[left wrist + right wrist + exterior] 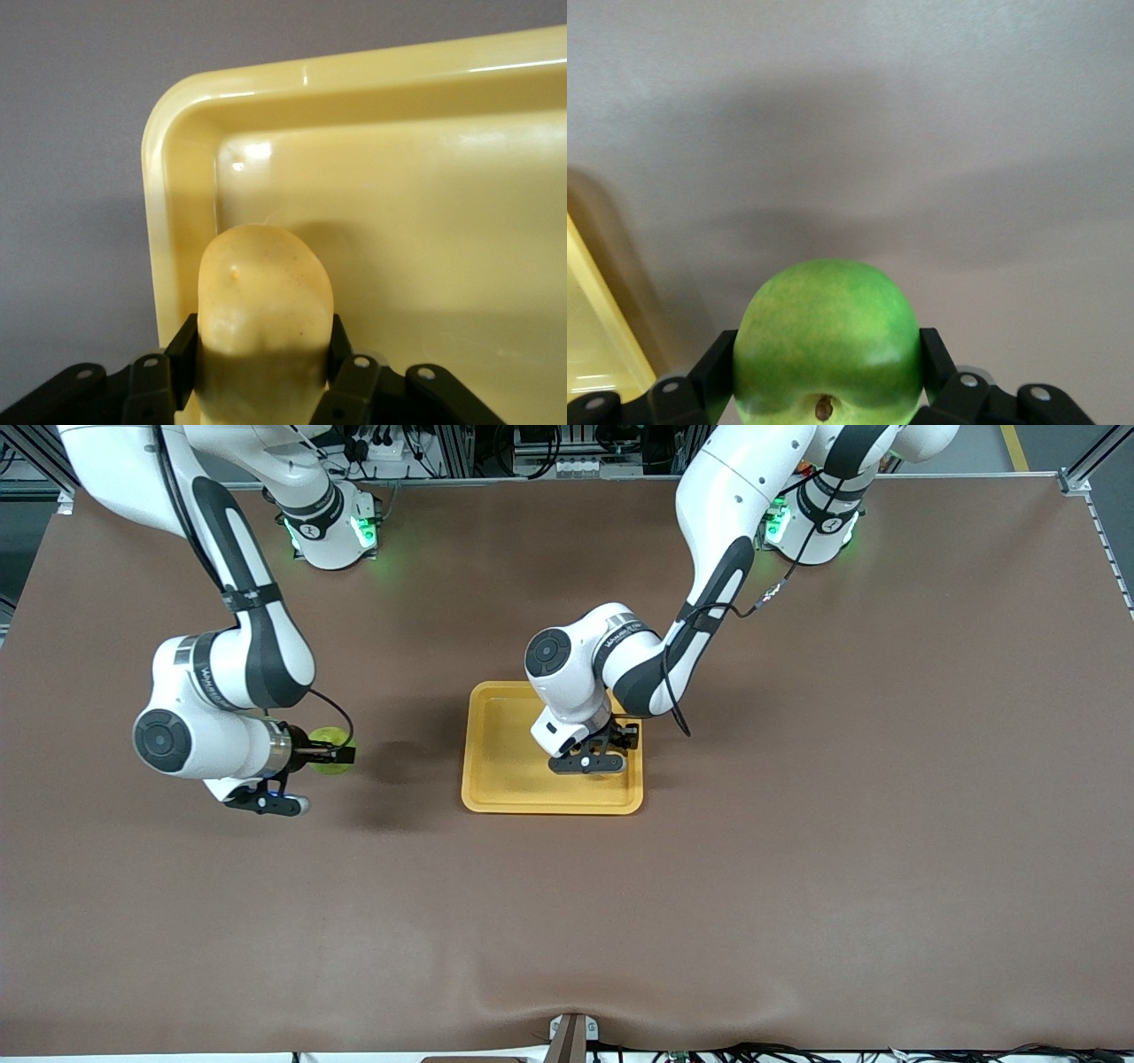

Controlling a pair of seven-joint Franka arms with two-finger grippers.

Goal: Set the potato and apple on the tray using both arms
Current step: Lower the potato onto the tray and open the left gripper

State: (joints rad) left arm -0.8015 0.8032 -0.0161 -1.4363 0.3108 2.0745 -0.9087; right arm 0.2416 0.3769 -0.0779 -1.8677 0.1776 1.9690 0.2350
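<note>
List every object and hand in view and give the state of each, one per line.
potato: gripped by the left hand, over the tray.
apple: gripped by the right hand, over bare table beside the tray.
tray: flat on the table, nothing resting loose in it.
left hand: shut on the potato.
right hand: shut on the apple.

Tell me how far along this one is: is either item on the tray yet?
Neither is released yet. The left gripper is shut on the potato low over the tray, at a corner; whether the potato touches the floor is unclear. The right gripper is shut on the apple over bare table beside the tray. Left: release the potato, carry the apple over and release it.
</note>
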